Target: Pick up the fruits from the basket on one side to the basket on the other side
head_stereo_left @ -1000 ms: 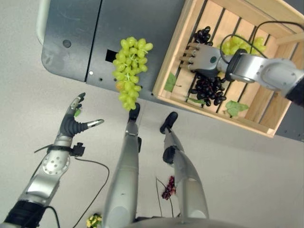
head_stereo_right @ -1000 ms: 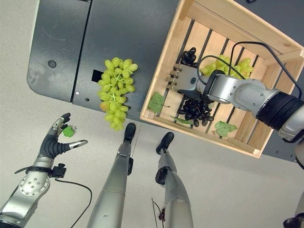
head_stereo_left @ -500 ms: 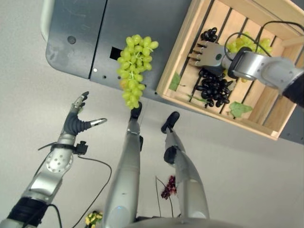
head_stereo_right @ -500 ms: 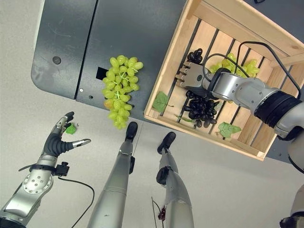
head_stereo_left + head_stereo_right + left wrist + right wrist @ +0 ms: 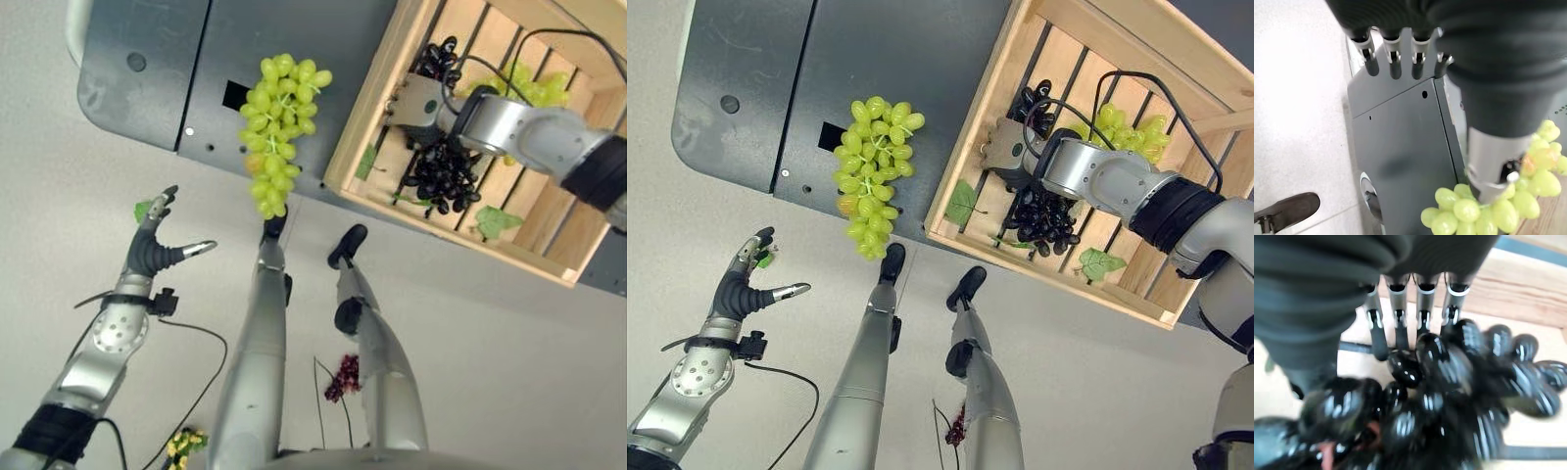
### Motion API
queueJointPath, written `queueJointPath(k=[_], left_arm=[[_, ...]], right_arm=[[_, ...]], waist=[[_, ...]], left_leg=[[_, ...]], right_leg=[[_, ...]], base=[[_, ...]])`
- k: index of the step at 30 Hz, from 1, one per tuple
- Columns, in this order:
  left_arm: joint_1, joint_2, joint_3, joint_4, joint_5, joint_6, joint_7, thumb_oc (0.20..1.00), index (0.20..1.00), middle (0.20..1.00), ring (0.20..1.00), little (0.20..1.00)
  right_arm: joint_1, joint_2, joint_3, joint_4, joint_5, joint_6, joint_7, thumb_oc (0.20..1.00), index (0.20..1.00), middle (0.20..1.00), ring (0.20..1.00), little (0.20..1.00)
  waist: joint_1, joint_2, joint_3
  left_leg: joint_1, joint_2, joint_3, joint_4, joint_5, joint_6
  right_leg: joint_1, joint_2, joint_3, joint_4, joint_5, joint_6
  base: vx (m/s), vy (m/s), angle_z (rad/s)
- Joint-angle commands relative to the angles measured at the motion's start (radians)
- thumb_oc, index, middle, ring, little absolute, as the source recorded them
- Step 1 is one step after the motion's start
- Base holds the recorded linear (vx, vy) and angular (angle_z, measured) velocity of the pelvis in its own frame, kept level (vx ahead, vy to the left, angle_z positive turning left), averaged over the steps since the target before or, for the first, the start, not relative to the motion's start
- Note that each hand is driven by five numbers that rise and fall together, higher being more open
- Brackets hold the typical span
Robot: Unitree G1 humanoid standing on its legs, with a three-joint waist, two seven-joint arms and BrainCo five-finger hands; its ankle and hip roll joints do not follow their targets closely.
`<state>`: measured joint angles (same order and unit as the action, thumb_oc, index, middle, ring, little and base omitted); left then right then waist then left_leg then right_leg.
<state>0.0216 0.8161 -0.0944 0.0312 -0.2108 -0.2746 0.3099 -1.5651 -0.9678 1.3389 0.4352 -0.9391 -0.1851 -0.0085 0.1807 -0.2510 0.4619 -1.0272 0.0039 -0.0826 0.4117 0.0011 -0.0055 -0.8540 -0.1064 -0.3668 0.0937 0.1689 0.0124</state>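
A wooden crate (image 5: pixel 960 147) sat on a dark grey platform (image 5: pixel 754 88), its far corner cut off. The right hand (image 5: pixel 1004 152) was inside it, fingers (image 5: pixel 1398 316) extended onto glossy black grapes (image 5: pixel 1038 215); no grasp was visible. Green grapes (image 5: pixel 870 176) lay on the platform. The left hand (image 5: pixel 743 284) hovered over bare floor, relaxed and holding nothing
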Motion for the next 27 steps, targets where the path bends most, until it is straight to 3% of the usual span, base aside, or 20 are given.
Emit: queueJointPath(k=[1,23,27], left_arm=[[0.039,0.046,0.092,-0.067,-0.004,-0.035,0.019,1.000,1.000,1.000,1.000,1.000],[0.047,0.079,0.119,-0.083,-0.008,-0.038,0.007,1.000,1.000,1.000,1.000,1.000],[0.054,0.066,0.128,-0.082,-0.013,-0.042,0.001,1.000,1.000,1.000,1.000,1.000]], right_arm=[[-0.016,-0.069,0.061,0.043,0.030,0.009,0.039,0.200,0.200,0.200,0.200,0.200],[-0.028,-0.078,0.061,0.025,0.109,0.003,0.041,0.200,0.200,0.200,0.200,0.200],[-0.067,-0.119,0.061,-0.049,0.241,-0.007,0.028,0.200,0.200,0.200,0.200,0.200]], waist=[[0.036,-0.050,0.058],[0.044,-0.059,0.058],[0.027,-0.058,0.058]], left_leg=[[0.079,-0.036,0.001,-0.001,-0.066,-0.012],[0.073,-0.034,-0.013,-0.016,-0.046,-0.014],[0.090,-0.031,-0.015,-0.041,-0.029,-0.020]], right_leg=[[0.057,-0.126,0.003,0.076,-0.011,0.169],[0.054,-0.127,-0.020,0.091,-0.015,0.169],[0.065,-0.128,-0.030,0.088,-0.015,0.171]], base=[[-0.01,0.000,0.05],[0.00,0.000,0.00],[0.00,0.000,0.00]])
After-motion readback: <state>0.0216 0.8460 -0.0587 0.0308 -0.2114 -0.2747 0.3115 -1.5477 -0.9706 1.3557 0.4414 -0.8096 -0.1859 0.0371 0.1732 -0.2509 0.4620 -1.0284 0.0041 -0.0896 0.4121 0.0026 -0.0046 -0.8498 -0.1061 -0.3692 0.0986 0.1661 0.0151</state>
